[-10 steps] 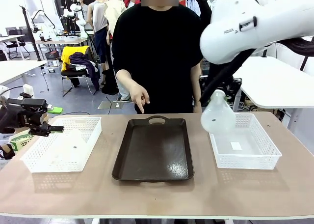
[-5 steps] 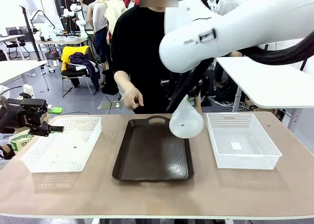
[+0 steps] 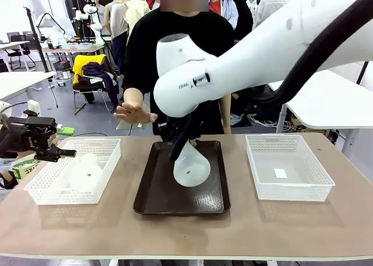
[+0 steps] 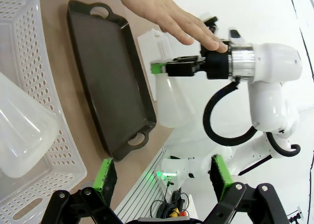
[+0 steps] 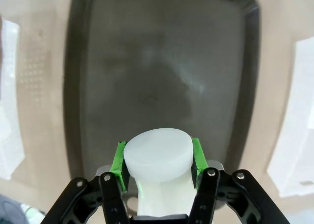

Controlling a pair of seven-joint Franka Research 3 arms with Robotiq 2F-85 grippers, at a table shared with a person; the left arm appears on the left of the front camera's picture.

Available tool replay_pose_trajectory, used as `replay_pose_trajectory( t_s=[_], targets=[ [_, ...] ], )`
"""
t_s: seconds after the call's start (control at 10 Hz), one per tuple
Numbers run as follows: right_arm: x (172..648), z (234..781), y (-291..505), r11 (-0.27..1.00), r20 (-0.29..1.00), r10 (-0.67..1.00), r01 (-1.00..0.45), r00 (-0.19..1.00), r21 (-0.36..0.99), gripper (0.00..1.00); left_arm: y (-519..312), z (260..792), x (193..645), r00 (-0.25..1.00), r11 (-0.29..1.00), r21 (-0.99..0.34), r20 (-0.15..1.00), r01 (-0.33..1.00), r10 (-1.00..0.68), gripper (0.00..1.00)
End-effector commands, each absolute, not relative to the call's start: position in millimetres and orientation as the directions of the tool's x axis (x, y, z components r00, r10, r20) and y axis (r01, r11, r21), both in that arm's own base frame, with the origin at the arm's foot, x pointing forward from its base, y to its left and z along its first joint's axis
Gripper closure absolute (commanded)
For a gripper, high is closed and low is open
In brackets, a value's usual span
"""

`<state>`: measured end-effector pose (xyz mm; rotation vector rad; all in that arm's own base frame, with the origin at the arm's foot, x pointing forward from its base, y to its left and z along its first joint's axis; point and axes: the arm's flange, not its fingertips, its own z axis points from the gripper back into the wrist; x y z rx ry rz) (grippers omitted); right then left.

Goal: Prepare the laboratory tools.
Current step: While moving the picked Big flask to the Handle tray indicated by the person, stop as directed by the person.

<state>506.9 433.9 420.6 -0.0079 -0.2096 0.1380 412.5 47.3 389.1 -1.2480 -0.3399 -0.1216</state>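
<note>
The right fingers (image 5: 112,197) are closed on the neck of a frosted conical flask (image 5: 157,157), which is clamped between the green pads. The dark brown tray (image 5: 162,62) is seen beyond the fingertips, with the flask over it; contact with the tray cannot be determined. The left fingers (image 4: 106,179) are spread wide, and nothing is held between them. A second flask (image 4: 19,135) is laid in the white mesh basket (image 4: 19,17) ahead of the left fingers.

The right fingers (image 5: 119,161) have carried the flask (image 3: 192,168) from the right basket (image 3: 291,191) to over the tray (image 3: 160,190).
</note>
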Motion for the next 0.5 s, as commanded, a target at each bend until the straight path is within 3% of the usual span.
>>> replay_pose_trajectory(
  t_s=[0.0, 0.4],
  targets=[
    [522.8, 414.6, 431.7, 0.987, 0.195, 0.157, -0.16, 0.968, -0.001, 1.0, 48.4, 390.9, 412.1, 0.942, 0.305, -0.91, 0.322, 0.28, 0.098, 0.0],
    [524.4, 401.4, 429.6, 0.989, 0.197, 0.146, -0.147, 0.97, -0.01, 1.0, 48.4, 390.9, 412.1, 0.942, 0.305, -0.91, 0.322, 0.28, 0.098, 0.0]
  ],
)
